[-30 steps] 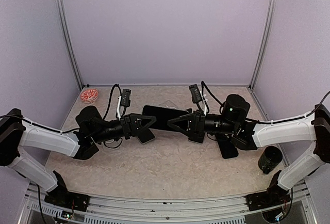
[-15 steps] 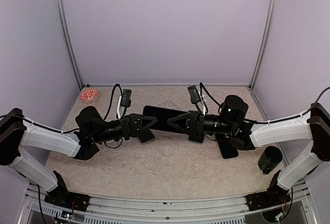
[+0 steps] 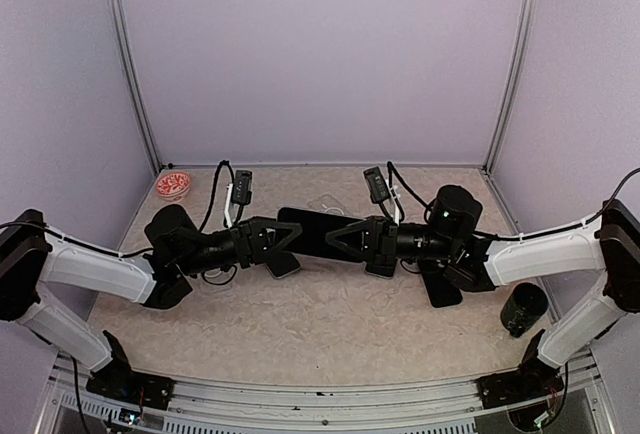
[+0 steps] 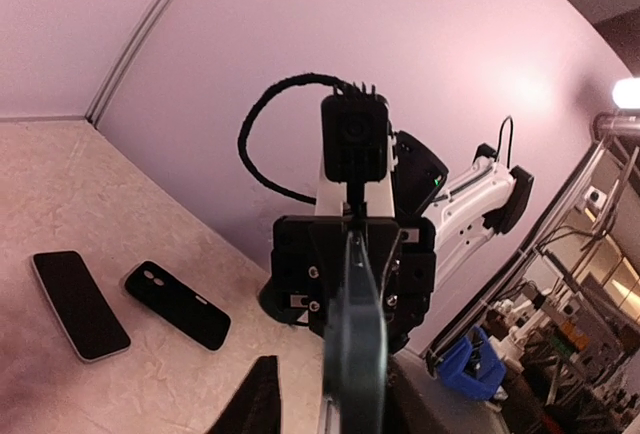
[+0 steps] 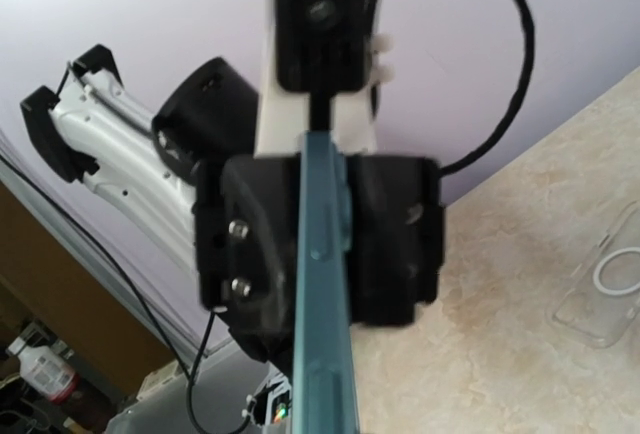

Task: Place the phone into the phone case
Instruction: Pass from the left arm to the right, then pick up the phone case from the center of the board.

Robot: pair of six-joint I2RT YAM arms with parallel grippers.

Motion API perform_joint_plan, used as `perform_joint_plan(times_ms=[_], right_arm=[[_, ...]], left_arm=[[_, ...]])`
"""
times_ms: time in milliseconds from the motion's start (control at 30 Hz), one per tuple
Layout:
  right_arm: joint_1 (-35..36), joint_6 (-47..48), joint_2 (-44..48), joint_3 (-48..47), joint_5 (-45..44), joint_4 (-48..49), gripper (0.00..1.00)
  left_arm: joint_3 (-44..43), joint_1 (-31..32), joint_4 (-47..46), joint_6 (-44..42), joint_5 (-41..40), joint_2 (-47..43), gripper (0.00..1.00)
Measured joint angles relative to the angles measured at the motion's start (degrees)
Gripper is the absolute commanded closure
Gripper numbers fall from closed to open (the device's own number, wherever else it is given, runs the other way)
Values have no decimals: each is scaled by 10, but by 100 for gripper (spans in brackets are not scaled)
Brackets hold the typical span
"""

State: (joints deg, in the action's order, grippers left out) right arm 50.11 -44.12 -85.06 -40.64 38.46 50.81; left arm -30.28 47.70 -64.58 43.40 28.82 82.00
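Above the middle of the worktop [image 3: 330, 339], the phone [image 3: 314, 224] hangs lifted between the two arms, which reach in from either side and meet end to end. Its dark broad face is turned up toward the overhead camera; both wrist views see it edge-on, as a thin teal strip running straight away from the lens.

The right claw [image 3: 336, 237] is clamped on the right end of the phone, its fingers closed tight against both faces. The left claw [image 3: 291, 238] sits at the left end with its jaws only narrowly parted: in its own wrist view, one finger [image 4: 259, 400] stands just beside the phone's edge with a sliver of gap showing. The far side of that claw is hidden, so I cannot tell whether it touches there.

A clear phone case [image 5: 606, 290] lies flat on the worktop on the far side of the held phone, with a white ring visible through it. It is apart from the phone and from both claws.

The left wrist view also shows a second phone [image 4: 80, 305] and a black case [image 4: 178, 305] with camera cut-outs — side by side on the worktop, not touching.

A small red-patterned bowl [image 3: 173, 185] sits at the far left, well away from the arms, and a dark cylinder [image 3: 523, 309] stands at the near right beside the right arm.
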Motion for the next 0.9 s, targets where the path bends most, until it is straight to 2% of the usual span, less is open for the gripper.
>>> perform_joint_plan(times_ms=[67, 200, 467, 700, 900], right_arm=[[0, 2, 0, 1, 1, -1, 100], [-1, 9, 3, 9, 3, -5, 100], [-4, 46, 35, 16, -20, -62, 100], [-4, 81, 49, 16, -50, -113, 100], [-4, 100, 50, 16, -67, -143, 100]], left_arm=[[0, -6, 1, 0, -9, 0, 45], [2, -16, 8, 0, -28, -1, 27], [38, -38, 76, -20, -81, -62, 2], [55, -63, 213, -38, -189, -157, 1], [62, -65, 352, -5, -311, -194, 1]])
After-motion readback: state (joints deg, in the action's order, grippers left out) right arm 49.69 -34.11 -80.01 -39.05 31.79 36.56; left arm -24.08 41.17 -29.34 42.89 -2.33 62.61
